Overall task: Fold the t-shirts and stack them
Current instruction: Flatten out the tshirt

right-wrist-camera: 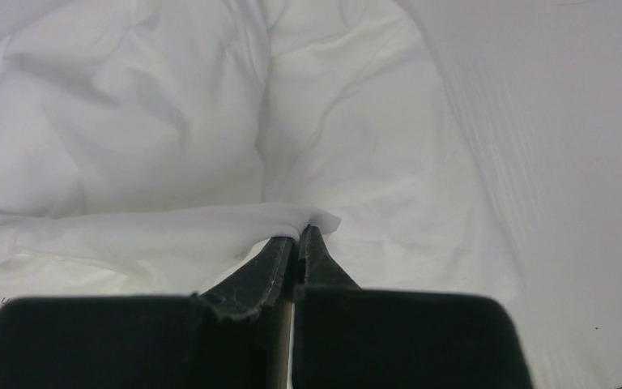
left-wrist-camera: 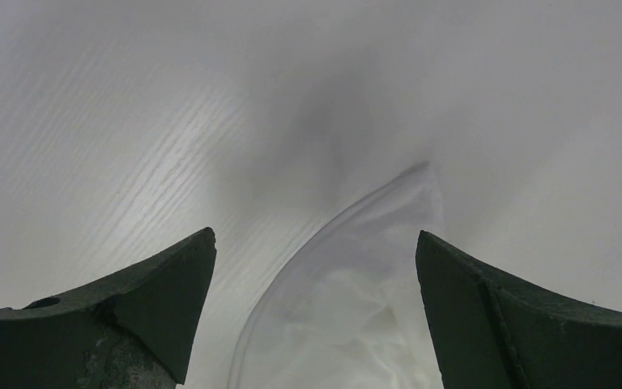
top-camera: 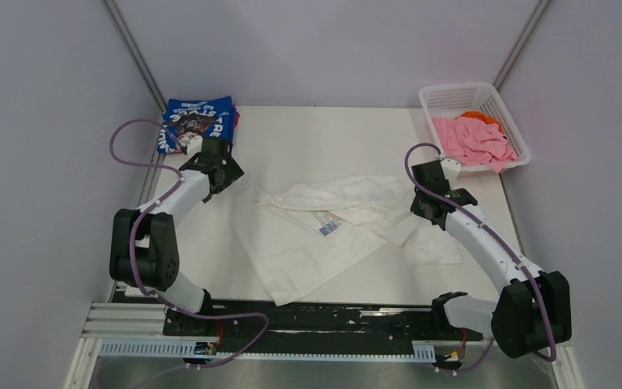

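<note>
I am on the laying-out step: the white tee (top-camera: 324, 231) lies crumpled mid-desk (top-camera: 332, 138), not yet flat enough to fold. My right hand (right-wrist-camera: 301, 235) is pressed together on a fold at the tee's 3 o'clock edge, pinching the cloth. My left hand (left-wrist-camera: 316, 243) is spread wide and holds nothing. It hovers over the tee's corner at about 10 o'clock, with the cloth tip lying below its gap. As I judge it, the left hand needs to drop and close on that corner next. Then both hands need to draw apart to stretch the tee flat. Farther off, a folded blue tee (top-camera: 198, 121) sits at the desk's 11 o'clock. At 1 o'clock the basket (top-camera: 453, 95) holds a pink tee (top-camera: 474, 139) and an orange tee (top-camera: 479, 116).
</note>
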